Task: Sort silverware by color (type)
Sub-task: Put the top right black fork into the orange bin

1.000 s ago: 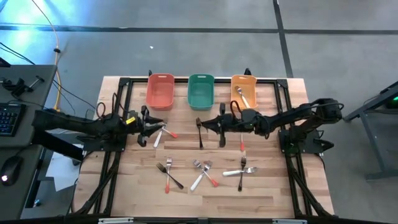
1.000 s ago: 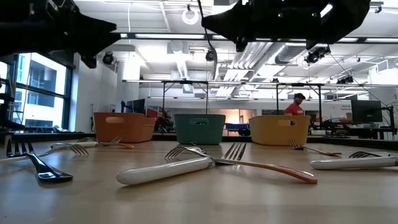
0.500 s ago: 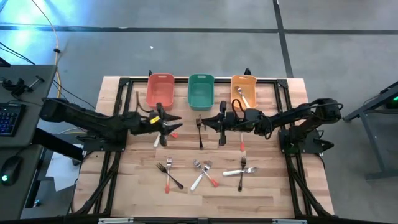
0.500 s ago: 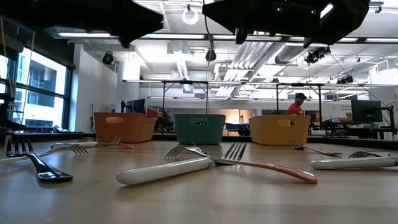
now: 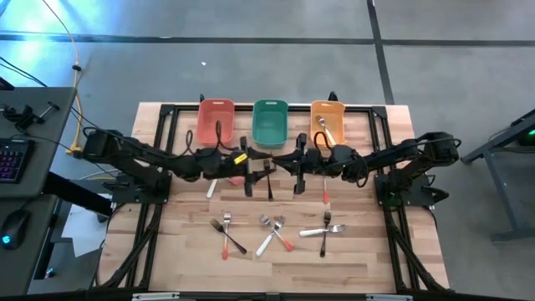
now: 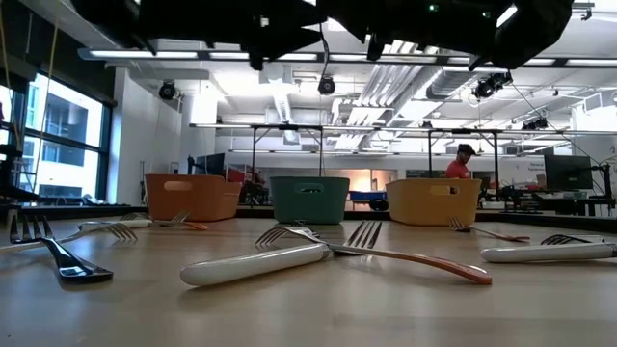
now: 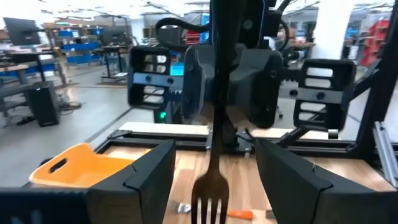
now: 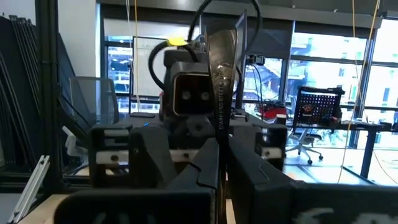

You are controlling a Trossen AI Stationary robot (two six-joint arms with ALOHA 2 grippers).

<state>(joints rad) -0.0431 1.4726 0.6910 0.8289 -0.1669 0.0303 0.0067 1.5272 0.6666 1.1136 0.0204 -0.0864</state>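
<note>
The high view shows the two arms meeting nose to nose over the middle of the desk, toward its far edge and in front of the green bin (image 5: 270, 121). The left gripper (image 5: 257, 176) and the right gripper (image 5: 280, 171) have a black-handled fork (image 5: 268, 177) between them.

The wrist views show what that picture cannot. From the right wrist, the right gripper's fingers (image 8: 249, 180) are pressed together on the fork (image 8: 222, 74), whose dark handle rises upright above them. From the left wrist, the same fork (image 7: 214, 155) hangs tines down. The left gripper's fingers (image 7: 146, 180) stand wide apart, one on each side of the fork's head, and neither touches it. The right gripper (image 7: 217, 124) faces the camera just behind the fork.

The low view shows only the arms' dark undersides along its top. Below them the rest of the silverware lies on the desk, among it a white-handled fork (image 6: 255, 265) crossed with an orange-handled one (image 6: 424, 262). The red bin (image 6: 191, 197), green bin (image 6: 308, 198) and orange bin (image 6: 434, 200) line the far edge.

In the high view these loose pieces (image 5: 272, 232) lie in small clusters nearer the front edge.
</note>
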